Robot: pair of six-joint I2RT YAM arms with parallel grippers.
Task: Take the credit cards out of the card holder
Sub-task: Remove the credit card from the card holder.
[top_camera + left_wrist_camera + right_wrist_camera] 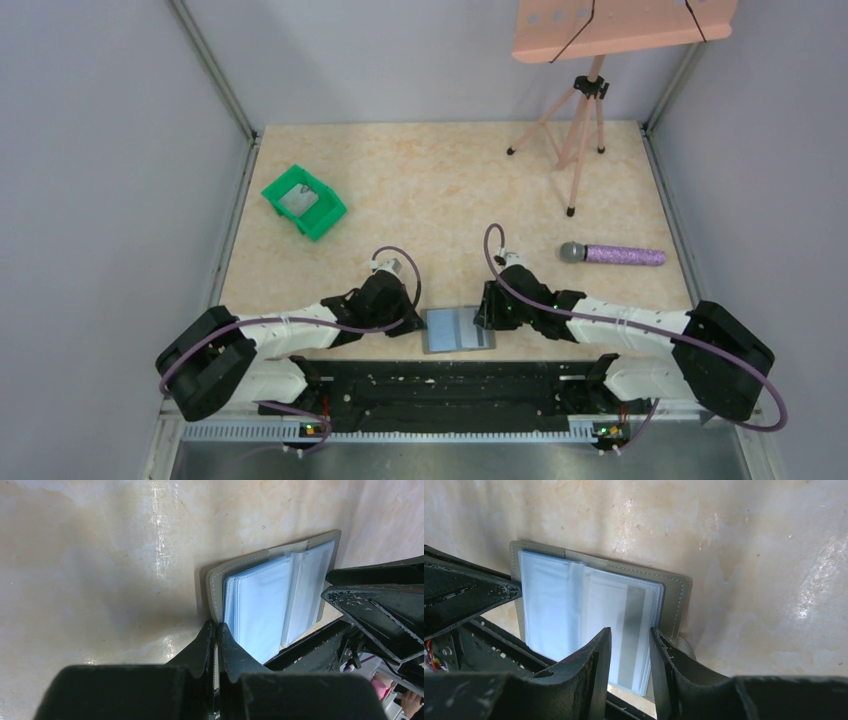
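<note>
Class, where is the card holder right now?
Top view: the card holder lies open at the near edge of the table, between the left gripper and the right gripper.

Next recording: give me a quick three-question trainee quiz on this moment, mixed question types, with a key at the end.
1. True or false: the card holder lies closed.
2. The left tool is: A open in the air; B shut on the holder's grey cover edge; C shut on nothing.
3. Fill in: the green bin sits on the far ____ side of the table.
Key: 1 false; 2 B; 3 left.
</note>
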